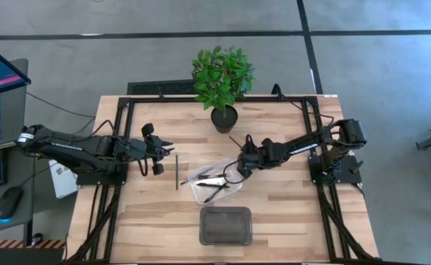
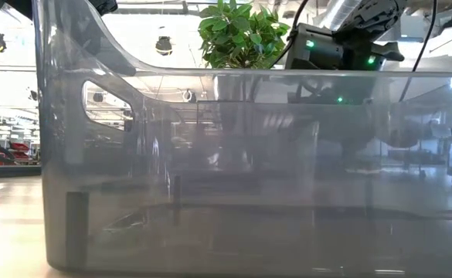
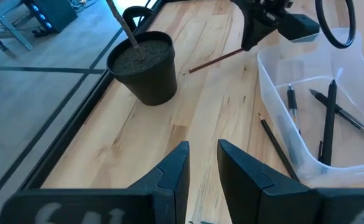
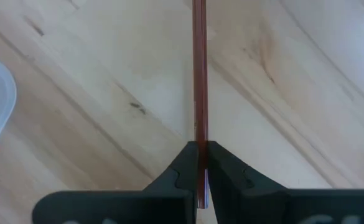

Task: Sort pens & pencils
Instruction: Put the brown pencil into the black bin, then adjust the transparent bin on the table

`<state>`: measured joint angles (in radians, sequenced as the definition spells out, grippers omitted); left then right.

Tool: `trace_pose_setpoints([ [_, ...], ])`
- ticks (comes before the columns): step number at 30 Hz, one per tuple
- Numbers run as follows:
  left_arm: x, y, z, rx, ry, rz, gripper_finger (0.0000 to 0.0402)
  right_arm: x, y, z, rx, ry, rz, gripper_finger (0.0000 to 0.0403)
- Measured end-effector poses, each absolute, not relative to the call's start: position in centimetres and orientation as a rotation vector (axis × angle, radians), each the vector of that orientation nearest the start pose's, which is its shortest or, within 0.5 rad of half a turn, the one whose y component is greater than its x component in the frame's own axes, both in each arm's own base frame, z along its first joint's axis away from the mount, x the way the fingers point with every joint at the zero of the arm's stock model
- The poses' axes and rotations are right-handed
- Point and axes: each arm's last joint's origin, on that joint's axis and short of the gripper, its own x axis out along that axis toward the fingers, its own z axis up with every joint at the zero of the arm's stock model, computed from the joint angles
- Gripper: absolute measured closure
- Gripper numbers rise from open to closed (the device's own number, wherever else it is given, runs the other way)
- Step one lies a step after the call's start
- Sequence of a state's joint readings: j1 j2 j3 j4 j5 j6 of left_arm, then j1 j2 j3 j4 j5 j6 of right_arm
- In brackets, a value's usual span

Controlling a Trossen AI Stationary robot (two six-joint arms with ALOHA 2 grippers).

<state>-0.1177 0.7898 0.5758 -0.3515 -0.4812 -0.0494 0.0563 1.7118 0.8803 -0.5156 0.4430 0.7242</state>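
Note:
My right gripper (image 1: 242, 159) is shut on a reddish pencil (image 4: 198, 74) just beyond the far edge of the clear bin (image 1: 215, 182). The pencil also shows in the left wrist view (image 3: 216, 61), pointing at the plant pot (image 1: 224, 118). Several black pens (image 3: 328, 118) lie in the clear bin. A dark pencil (image 1: 177, 171) lies flat on the table left of the bin. My left gripper (image 3: 201, 168) is open and empty at the table's left, near that pencil. My right gripper pinches the reddish pencil (image 4: 198, 142) between its two fingers. The pencil runs along the fingers and sticks out ahead of them. The fingers come from the table's right, slanting down. Its free end (image 3: 189, 71) is low by the pot; I cannot tell if it touches the table.
A dark translucent tray (image 1: 225, 224) stands near the table's front edge and fills the low view (image 2: 210, 170). The potted plant (image 1: 222, 73) stands at the far middle. Bare wood lies between the pot and the bin.

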Motion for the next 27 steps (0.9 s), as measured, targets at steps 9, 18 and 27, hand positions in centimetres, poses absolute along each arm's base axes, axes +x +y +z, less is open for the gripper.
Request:
trace_pose_setpoints([
  [9,16.6,-0.6,24.7,0.121,0.535,0.367,0.0327,28.5,0.3,14.6,0.271,1.059,-0.782,0.0356],
  [18,16.6,-0.6,24.7,0.121,0.537,0.367,0.0327,26.5,0.8,21.0,0.321,0.838,-0.710,0.0367],
  [27,16.6,-0.6,24.7,0.121,0.537,0.367,0.0327,24.2,3.8,25.0,0.363,0.708,-0.529,0.0384],
])
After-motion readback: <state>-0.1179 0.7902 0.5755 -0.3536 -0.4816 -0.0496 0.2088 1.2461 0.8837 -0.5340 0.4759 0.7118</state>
